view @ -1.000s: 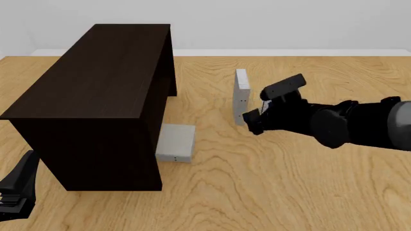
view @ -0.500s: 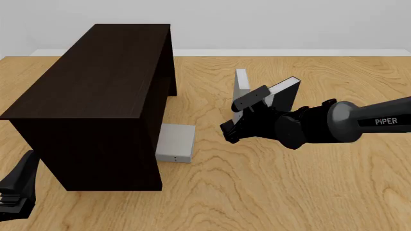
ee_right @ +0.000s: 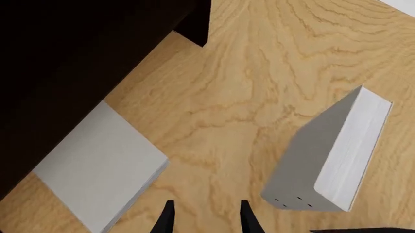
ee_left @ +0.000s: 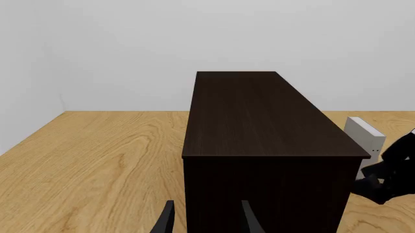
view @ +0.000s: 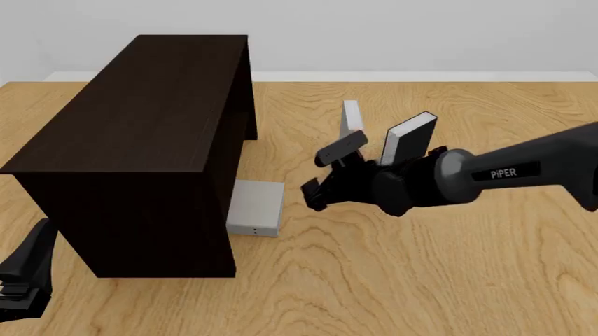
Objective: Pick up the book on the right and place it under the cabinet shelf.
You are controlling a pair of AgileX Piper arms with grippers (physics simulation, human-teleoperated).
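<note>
The dark brown cabinet shelf (view: 140, 119) stands at the left and fills the left wrist view (ee_left: 259, 116). One light grey book (view: 255, 208) lies flat with its left edge under the cabinet; it also shows in the right wrist view (ee_right: 97, 167). A look-alike grey book (view: 351, 119) stands upright further back, seen too in the right wrist view (ee_right: 324, 155). I cannot tell which is the task's book. My right gripper (view: 311, 194) is open and empty, hovering just right of the flat book. My left gripper (view: 24, 280) is open and empty at the front left corner.
A black-covered book with white page edges (view: 409, 136) leans just behind my right arm (view: 486, 175). The cabinet's side panel is close to the flat book's left edge. Bare wooden table (view: 393, 280) lies in front of the right arm.
My right gripper has moved left and slightly forward, away from the standing grey book toward the flat grey book. The black-covered book came into view behind the arm. The left arm has not moved.
</note>
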